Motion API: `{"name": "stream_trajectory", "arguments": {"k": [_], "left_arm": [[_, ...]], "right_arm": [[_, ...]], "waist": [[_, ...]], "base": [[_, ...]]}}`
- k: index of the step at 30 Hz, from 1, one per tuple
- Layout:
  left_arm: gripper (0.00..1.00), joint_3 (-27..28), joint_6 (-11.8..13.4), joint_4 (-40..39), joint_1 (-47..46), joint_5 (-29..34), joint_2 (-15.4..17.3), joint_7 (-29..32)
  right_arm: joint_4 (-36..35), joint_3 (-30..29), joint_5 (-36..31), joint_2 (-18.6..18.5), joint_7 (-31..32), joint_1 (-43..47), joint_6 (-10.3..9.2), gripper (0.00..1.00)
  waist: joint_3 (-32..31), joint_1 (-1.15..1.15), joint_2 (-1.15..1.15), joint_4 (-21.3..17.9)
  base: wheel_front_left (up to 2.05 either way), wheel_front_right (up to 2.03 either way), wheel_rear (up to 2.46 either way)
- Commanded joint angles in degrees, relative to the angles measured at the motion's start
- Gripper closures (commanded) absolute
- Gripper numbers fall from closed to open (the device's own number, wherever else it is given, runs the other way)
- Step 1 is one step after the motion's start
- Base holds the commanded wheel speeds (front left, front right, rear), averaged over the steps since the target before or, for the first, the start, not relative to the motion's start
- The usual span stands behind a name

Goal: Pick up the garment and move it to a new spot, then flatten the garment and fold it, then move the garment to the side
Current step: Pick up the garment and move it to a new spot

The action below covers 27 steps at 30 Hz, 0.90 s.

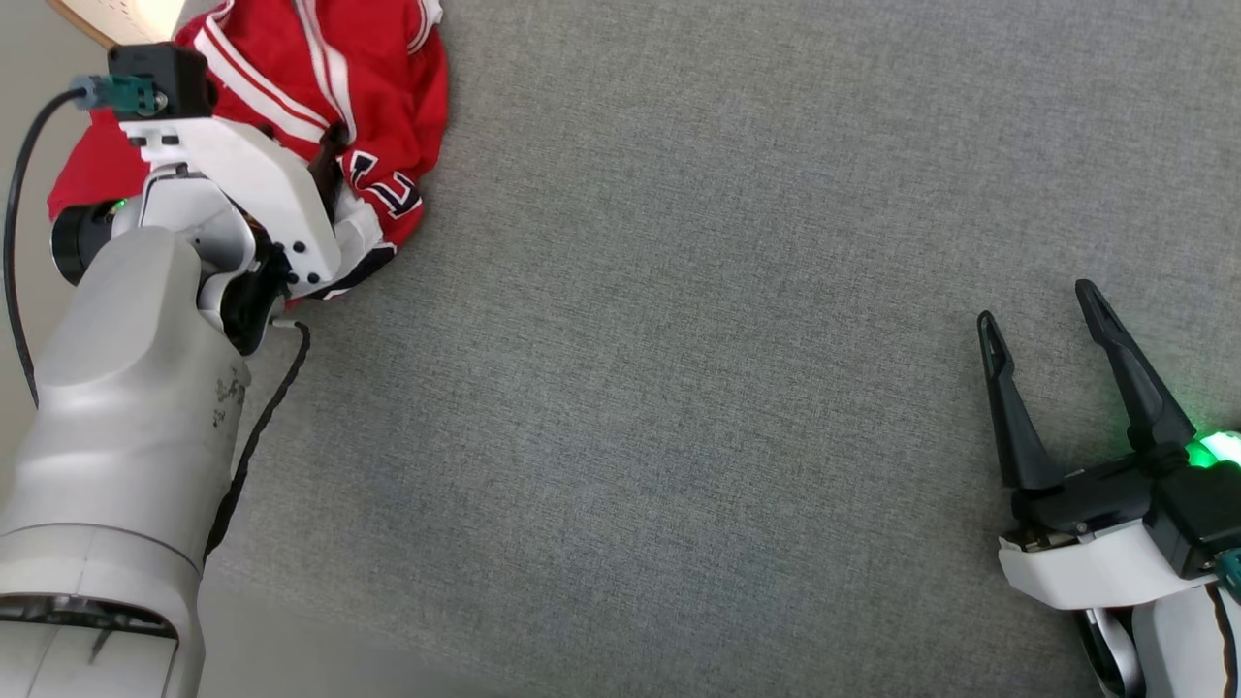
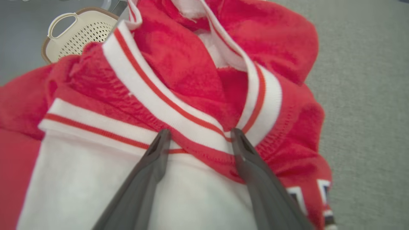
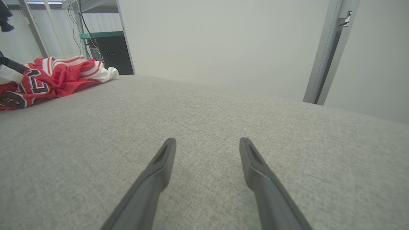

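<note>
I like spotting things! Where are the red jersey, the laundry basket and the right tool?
red jersey (image 2: 179,64): left wrist view, on a red fold.
laundry basket (image 2: 86,32): left wrist view, on its holey wall.
right tool (image 1: 1035,300): head view, midway between its fingertips.

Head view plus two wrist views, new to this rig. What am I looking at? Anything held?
It's a two-armed robot. One picture looks down from its head; the other two look along each gripper's dark fingers. A crumpled red and white garment lies at the far left of a grey fabric surface, a cream basket beyond it. The left gripper is open, fingertips at the garment's striped trim. The right gripper is open over bare fabric. Nothing is held.
</note>
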Motion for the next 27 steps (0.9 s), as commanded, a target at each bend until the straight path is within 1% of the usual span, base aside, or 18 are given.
{"name": "stream_trajectory", "arguments": {"k": [1,2,3,4,6,11,13,16,18,19,21,24,27], "left_arm": [[0.52,-0.7,0.0,0.7,0.8,-0.6,0.2,0.0],[0.70,-1.2,0.0,1.0,1.0,-1.2,0.3,0.1],[0.98,-1.7,0.0,1.1,1.3,-1.7,0.2,0.0],[1.00,-2.1,0.0,0.9,1.8,-2.6,-0.1,0.0],[1.00,-3.1,-0.1,-0.7,2.4,-4.6,0.0,-1.2],[1.00,-6.7,0.0,-6.7,4.4,-8.7,3.5,-9.6],[1.00,-8.7,0.0,-9.3,5.5,-9.4,5.8,-13.6],[1.00,-10.2,0.0,-12.9,6.9,-11.0,9.3,-19.7],[1.00,-10.8,0.0,-15.5,7.9,-11.2,11.6,-22.3],[1.00,-10.8,0.0,-16.9,8.4,-10.9,12.9,-23.2],[1.00,-9.7,-0.1,-19.9,9.5,-10.5,14.5,-24.2],[1.00,-7.9,0.7,-25.8,11.3,-9.6,15.7,-24.5],[1.00,-7.1,2.2,-33.2,13.2,-7.8,16.5,-24.6]], "right_arm": [[2.8,-1.6,-0.1,-1.6,0.5,-0.2,-0.30,0.00],[2.8,-1.6,-0.1,-1.6,0.5,-0.2,-0.30,0.00],[2.8,-1.6,-0.2,-1.6,0.5,-0.3,-0.30,0.00],[2.8,-1.6,-0.2,-1.6,0.5,-0.4,-0.30,0.00],[2.9,-1.3,-0.1,-1.4,0.5,-0.5,-0.30,0.00],[2.6,-0.8,0.3,0.0,0.5,-0.5,-0.30,0.00],[2.3,-0.7,0.5,1.0,0.4,-0.3,-0.26,0.00],[2.3,-0.1,0.9,2.7,0.3,-0.3,-0.22,0.00],[2.5,0.4,1.2,3.8,0.2,-0.2,-0.22,0.00],[2.7,0.7,1.5,4.4,0.2,-0.1,-0.22,0.00],[3.1,1.0,2.0,5.4,0.2,0.5,-0.22,0.00],[3.7,1.5,2.6,6.6,0.2,1.0,-0.23,0.00],[4.2,1.7,3.2,7.4,0.2,1.6,-0.23,0.00]], "waist": [[0.4,0.00,0.00,-0.2],[0.5,0.00,0.00,-0.2],[0.6,0.00,0.00,-0.3],[0.6,0.00,0.00,-0.4],[0.4,0.00,0.00,-0.7],[-1.6,0.00,0.00,-2.1],[-3.0,0.00,0.00,-2.9],[-5.3,0.00,0.00,-4.6],[-7.0,0.00,0.00,-5.9],[-8.1,0.00,0.00,-6.5],[-10.1,0.00,0.00,-7.9],[-13.0,0.00,0.00,-9.9],[-16.0,0.00,0.00,-12.1]], "base": [[0.00,0.00,0.00],[0.00,0.00,0.00],[0.00,0.00,0.00],[0.00,0.00,0.00],[0.00,0.00,0.00],[0.00,0.00,0.00],[0.00,0.00,0.00],[0.00,0.00,0.00],[0.00,0.00,0.00],[0.00,0.00,0.00],[0.00,0.00,0.00],[0.00,0.00,0.00],[0.00,0.00,0.00]]}}
